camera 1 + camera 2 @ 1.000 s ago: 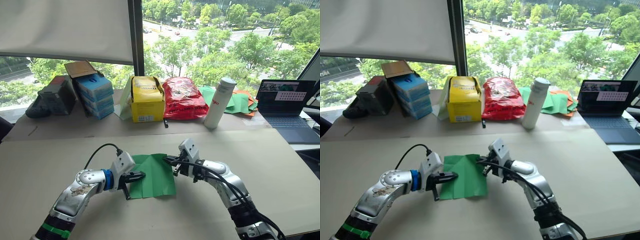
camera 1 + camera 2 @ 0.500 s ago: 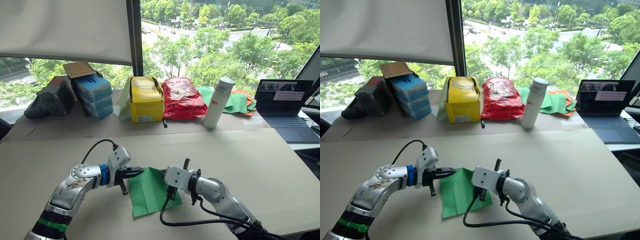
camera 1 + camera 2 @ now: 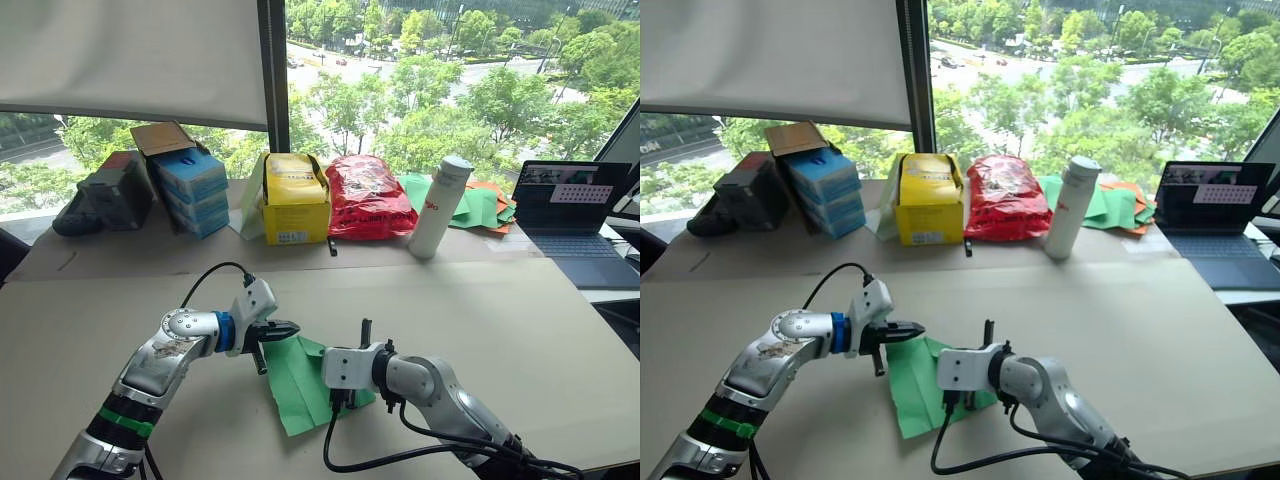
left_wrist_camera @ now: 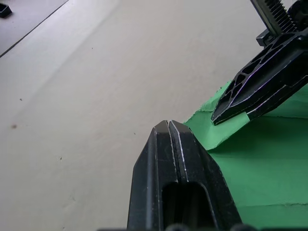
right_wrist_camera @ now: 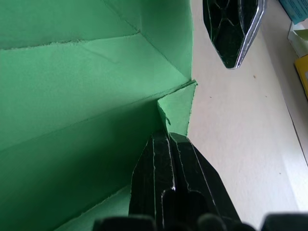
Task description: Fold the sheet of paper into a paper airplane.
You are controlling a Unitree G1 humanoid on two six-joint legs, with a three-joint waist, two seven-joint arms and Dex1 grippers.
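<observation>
While your right gripper (image 5: 168,137) pinches the sheet of paper (image 3: 300,378) at its corner, your left gripper (image 4: 168,126) hovers clenched, empty, just beside.

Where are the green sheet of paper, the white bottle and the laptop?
sheet of paper (image 3: 300,385): left eye view, flat middle of the sheet between the two arms.
white bottle (image 3: 438,210): left eye view, mid-body of the upright bottle.
laptop (image 3: 568,196): left eye view, centre of its open screen.

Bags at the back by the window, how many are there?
1. The yellow box stands near the middle of the back row, and the red bag sits right beside it, toward the white bottle. Others could be hidden behind them.
</observation>
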